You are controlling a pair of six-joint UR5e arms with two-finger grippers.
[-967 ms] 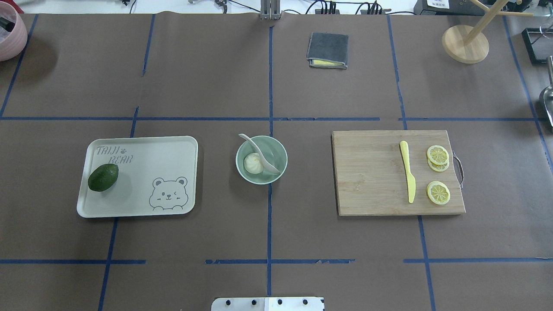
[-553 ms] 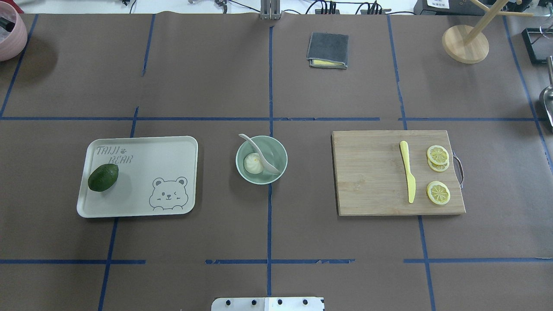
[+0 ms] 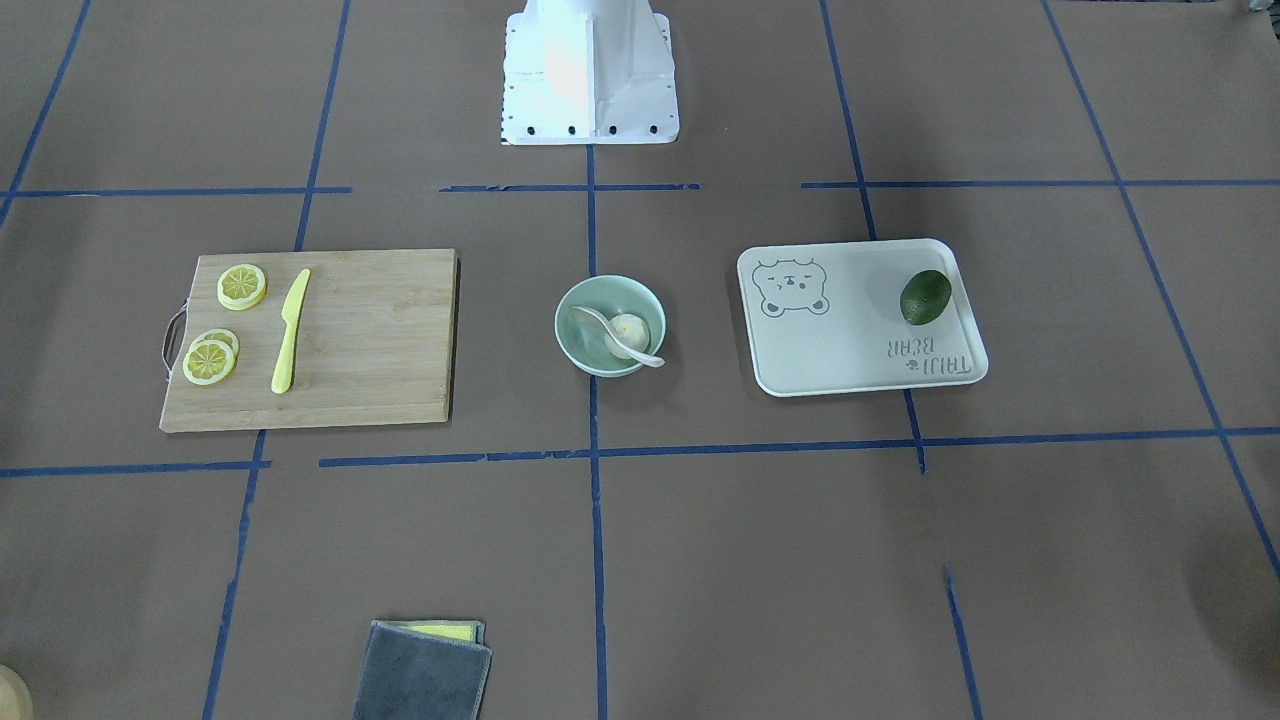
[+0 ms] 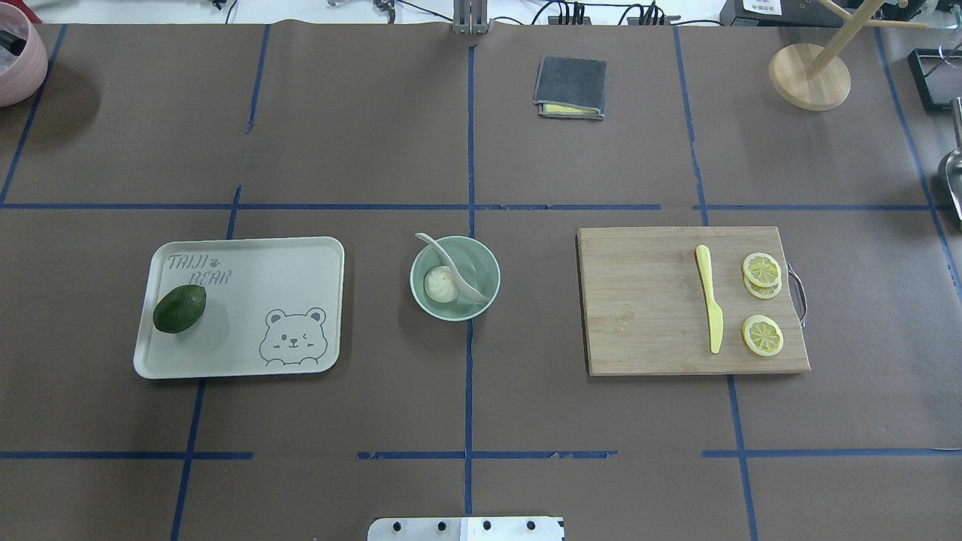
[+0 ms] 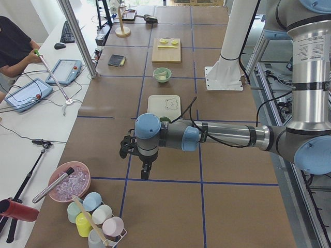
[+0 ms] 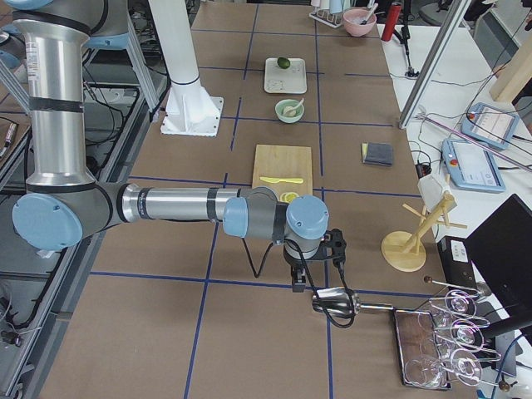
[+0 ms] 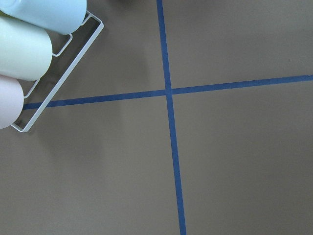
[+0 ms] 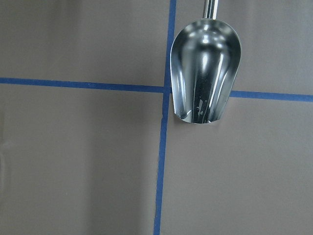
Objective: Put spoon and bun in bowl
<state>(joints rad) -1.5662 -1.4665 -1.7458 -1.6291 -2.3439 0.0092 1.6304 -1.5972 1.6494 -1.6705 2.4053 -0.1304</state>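
The mint-green bowl (image 4: 483,264) stands at the table's middle, also seen in the front-facing view (image 3: 583,318). The white bun (image 4: 440,286) lies inside it. The off-white spoon (image 4: 452,267) lies in the bowl beside the bun, its scoop inside and its handle sticking out over the far-left rim. My left gripper (image 5: 145,172) hangs over bare table at the left end, far from the bowl. My right gripper (image 6: 297,281) hangs at the right end, just before a metal scoop. Both grippers show only in the side views, so I cannot tell whether they are open or shut.
A bear-printed tray (image 4: 263,300) with a dark avocado (image 4: 179,308) lies left of the bowl. A cutting board (image 4: 646,300) with a yellow knife (image 4: 709,308) and lemon slices (image 4: 762,334) lies right. A grey cloth (image 4: 570,86), metal scoop (image 8: 205,78) and cup rack (image 7: 29,49) lie around.
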